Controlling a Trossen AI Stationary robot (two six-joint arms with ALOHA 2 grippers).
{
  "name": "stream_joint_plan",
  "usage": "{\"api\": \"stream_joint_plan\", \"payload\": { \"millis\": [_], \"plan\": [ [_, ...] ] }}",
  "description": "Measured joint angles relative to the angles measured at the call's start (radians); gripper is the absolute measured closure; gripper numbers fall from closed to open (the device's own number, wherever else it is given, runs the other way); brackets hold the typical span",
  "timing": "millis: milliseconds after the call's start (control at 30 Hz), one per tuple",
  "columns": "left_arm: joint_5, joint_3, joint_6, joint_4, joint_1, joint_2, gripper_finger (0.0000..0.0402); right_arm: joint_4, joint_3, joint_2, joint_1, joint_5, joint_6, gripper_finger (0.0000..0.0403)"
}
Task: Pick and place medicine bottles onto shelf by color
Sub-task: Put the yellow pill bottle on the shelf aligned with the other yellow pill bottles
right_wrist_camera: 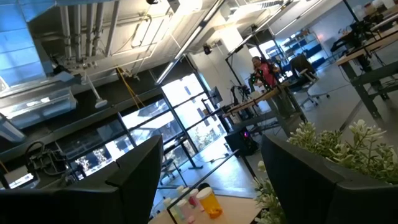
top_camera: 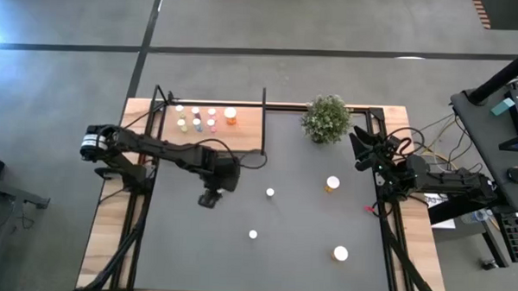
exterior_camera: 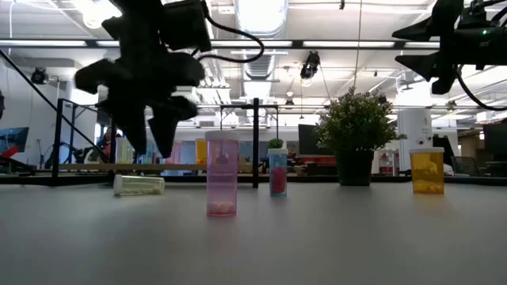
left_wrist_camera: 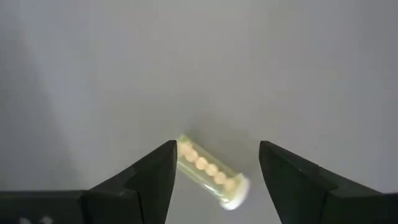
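- Dark grey worktop [top_camera: 307, 242]; shelf [top_camera: 242, 128] at far-left corner.
- Left gripper [left_wrist_camera: 214, 180] open, above a toppled yellow-green bottle [left_wrist_camera: 208, 171].
- Right gripper [right_wrist_camera: 208, 168] open, raised at right edge.

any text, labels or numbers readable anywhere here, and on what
None can be read.
medicine bottles on the table, such as the pink one and the orange one: no label shows.
bottle lying on its side below the left end effector: only pills show through it.
bottles on the shelf: too small to read.
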State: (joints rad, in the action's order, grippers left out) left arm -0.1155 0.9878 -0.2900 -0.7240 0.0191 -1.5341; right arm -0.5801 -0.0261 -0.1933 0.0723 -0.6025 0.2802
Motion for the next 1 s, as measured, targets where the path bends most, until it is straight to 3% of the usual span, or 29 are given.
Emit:
{"api": "stream_joint_plan", "payload": {
  "millis": [133,200,400,633,1000],
  "plan": [
    [0.002,0.001,-0.420,0.010,-0.022,0.000,0.0190,0.000,0.000,0.000,0.000,0.000,0.000,0.0142],
    [0.023,0.008,-0.557,0.016,-0.030,0.000,0.0190,0.000,0.000,0.000,0.000,0.000,0.000,0.0142],
    [0.047,0.010,-0.720,0.109,-0.028,0.001,0.0190,0.000,0.000,0.000,0.000,0.000,0.000,0.0142],
    [0.041,0.008,-0.917,0.097,-0.027,0.001,0.0190,0.000,0.000,0.000,0.000,0.000,0.000,0.0142],
    [0.045,-0.013,-1.494,-0.019,-0.011,-0.003,0.0190,0.000,0.000,0.000,0.000,0.000,0.000,0.0142]
  ]
}}
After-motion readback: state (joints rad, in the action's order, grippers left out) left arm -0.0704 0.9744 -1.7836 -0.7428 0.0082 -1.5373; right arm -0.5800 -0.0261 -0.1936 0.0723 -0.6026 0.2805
